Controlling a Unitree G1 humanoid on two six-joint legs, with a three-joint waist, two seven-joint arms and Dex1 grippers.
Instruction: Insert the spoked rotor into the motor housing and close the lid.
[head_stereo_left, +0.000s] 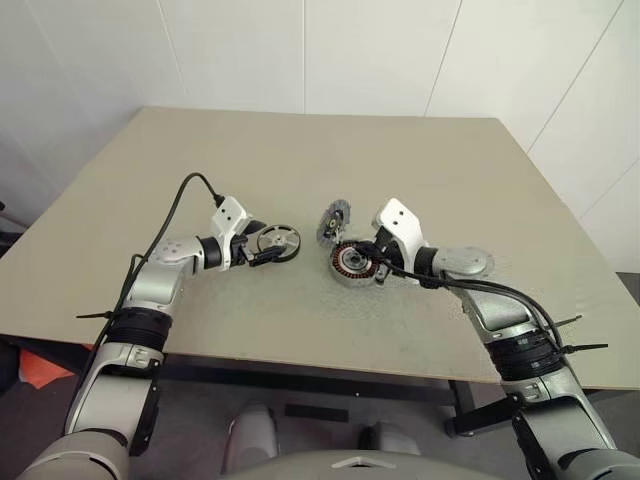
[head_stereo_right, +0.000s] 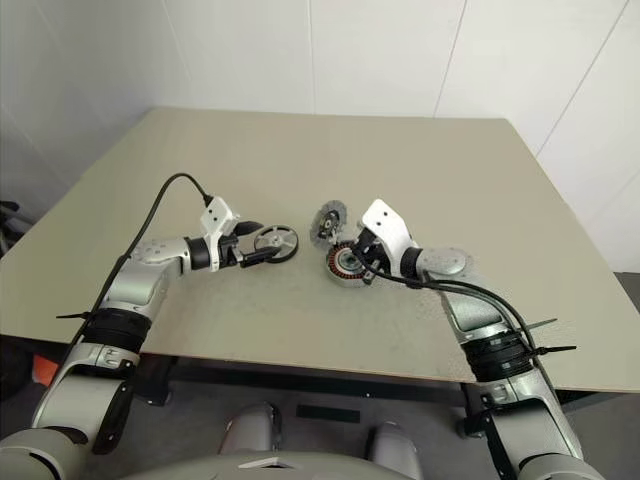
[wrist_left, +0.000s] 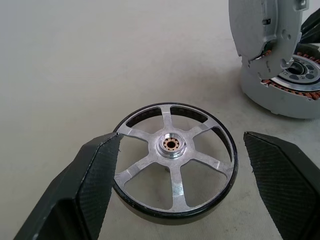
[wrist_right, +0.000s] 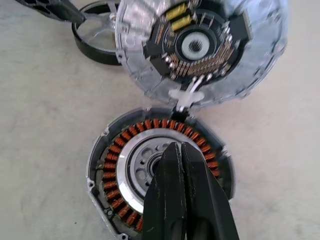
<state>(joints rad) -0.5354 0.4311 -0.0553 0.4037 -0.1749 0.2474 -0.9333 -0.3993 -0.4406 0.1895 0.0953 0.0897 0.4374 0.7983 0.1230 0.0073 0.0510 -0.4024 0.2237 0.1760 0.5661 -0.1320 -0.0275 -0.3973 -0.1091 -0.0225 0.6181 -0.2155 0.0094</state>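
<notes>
I am looking at what is plainly a lab or test room rather than a home. I am seeing a plain beige table (head_stereo_left: 300, 150) standing on dark legs against bare white panelled walls (head_stereo_left: 360, 50), with nothing homely lying about. On the table, motor parts are sitting opened up: a housing (wrist_right: 160, 175) showing its ring of copper windings, a lid (wrist_right: 200, 45) showing a circuit board, and a spoked rotor (wrist_left: 175, 160). Black cables (head_stereo_left: 185, 190) are running along the robot arms, tied down with zip ties (head_stereo_left: 575, 348).
</notes>
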